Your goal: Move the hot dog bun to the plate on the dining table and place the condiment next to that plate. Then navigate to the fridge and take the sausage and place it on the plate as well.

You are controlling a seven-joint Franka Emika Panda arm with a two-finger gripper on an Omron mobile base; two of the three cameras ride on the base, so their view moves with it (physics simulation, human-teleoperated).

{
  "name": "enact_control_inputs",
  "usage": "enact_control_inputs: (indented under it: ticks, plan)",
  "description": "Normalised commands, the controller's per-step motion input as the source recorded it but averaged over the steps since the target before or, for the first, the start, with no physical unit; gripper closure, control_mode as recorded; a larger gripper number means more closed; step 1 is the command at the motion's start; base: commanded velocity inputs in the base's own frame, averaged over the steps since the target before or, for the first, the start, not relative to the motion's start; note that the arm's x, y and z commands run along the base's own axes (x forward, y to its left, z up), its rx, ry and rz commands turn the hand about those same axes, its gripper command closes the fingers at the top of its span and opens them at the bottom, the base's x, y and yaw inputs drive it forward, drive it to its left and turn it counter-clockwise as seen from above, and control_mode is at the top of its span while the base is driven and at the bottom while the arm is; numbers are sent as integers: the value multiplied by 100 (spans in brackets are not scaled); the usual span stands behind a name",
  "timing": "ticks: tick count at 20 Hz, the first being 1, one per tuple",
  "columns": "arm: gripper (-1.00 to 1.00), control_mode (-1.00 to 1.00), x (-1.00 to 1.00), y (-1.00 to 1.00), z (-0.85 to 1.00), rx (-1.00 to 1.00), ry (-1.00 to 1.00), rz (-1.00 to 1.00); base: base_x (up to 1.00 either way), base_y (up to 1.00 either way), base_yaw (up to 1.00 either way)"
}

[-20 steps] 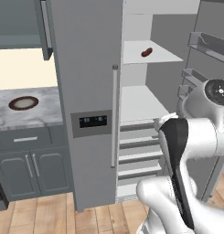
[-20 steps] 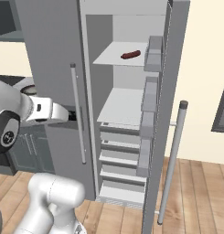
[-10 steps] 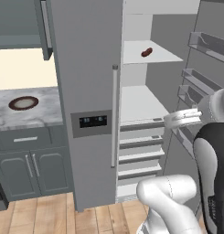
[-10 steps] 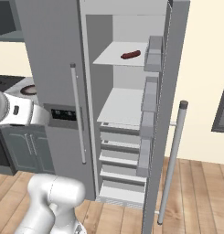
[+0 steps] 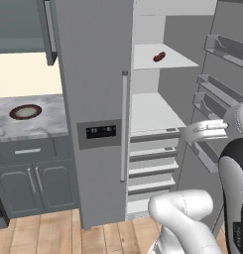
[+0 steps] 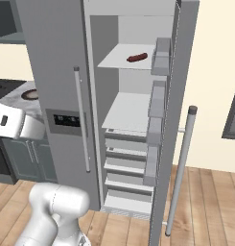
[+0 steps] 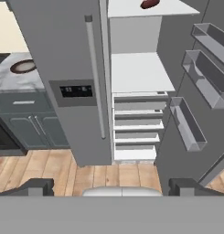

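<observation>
A rendered kitchen with a pale wood plank floor (image 6: 205,202) and cream walls holds a tall grey fridge (image 5: 93,99), its right door (image 6: 181,96) swung wide and its left door shut. The fridge is flat, matte and boxy; a dark dispenser panel (image 5: 100,131) sits on the shut door beside a long round bar handle (image 5: 124,124). The open door's own handle (image 6: 181,168) is a matching grey rod, seen edge-on in the right base view, its foot near the floor.

Inside, the shelves are plain white slabs. The sausage (image 6: 137,57), a short dark-red cylinder, lies alone on the upper shelf (image 5: 165,57); in the hand view it is cut off by the top edge (image 7: 150,3). Below the bare middle shelf is a stack of white drawers (image 7: 136,128). Grey translucent bins (image 7: 186,123) line the inside of the open door.

Left of the fridge, a marbled grey-white countertop (image 5: 38,124) tops dark grey cabinets (image 5: 29,178). A round dark-rimmed dish (image 5: 25,111) rests on it; its contents are too small to make out. An upper cabinet (image 5: 24,25) is cropped by the frame.

The end effector (image 7: 113,187) hangs in front of the fridge, higher than the sausage, fingers (image 7: 35,186) spread wide and holding nothing; the tips are partly hidden at the bottom of the hand view.
</observation>
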Motion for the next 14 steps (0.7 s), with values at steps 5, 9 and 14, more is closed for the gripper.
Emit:
enact_control_inputs:
  ticks: [5,9,14]
  plan:
    - [-100,-100,1,0,-3,0,0,0,0,0,0]
    - [-100,-100,0,0,-2,0,0,0,0,0,0]
    - [-100,100,6,0,-1,0,1,0,24,0,-3]
